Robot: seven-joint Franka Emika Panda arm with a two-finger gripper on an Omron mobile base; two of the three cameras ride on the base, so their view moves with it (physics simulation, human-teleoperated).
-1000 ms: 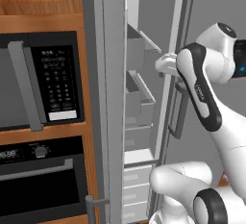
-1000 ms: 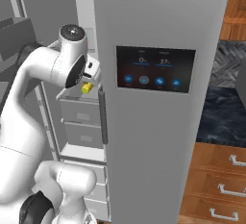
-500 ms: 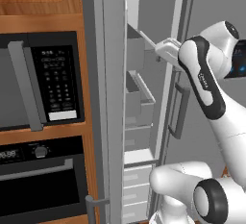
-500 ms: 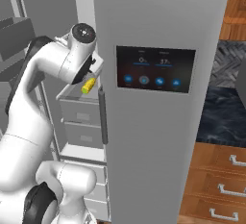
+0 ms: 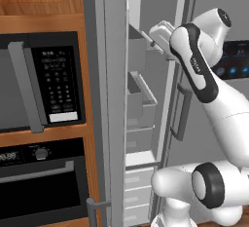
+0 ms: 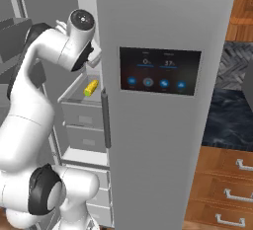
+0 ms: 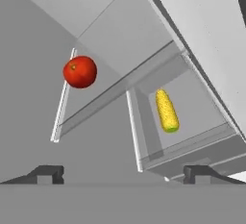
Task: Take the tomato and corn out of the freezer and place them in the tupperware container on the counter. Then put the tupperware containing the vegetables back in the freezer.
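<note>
End effector (image 7: 123,174) spread wide, empty. Tomato (image 7: 79,71) round, glossy red; corn (image 7: 166,111) yellow, elongated, in grey bin (image 7: 144,143).

The corn (image 6: 91,88) lies in an open freezer (image 6: 74,95) bin beside the arm.

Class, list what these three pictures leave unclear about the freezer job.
- Tomato: hand view does not settle whether it rests on the shelf or touches the wall.
- Corn: left base view, out of sight.
- Tool: hand view, fingertips cut off by the bottom edge.
</note>
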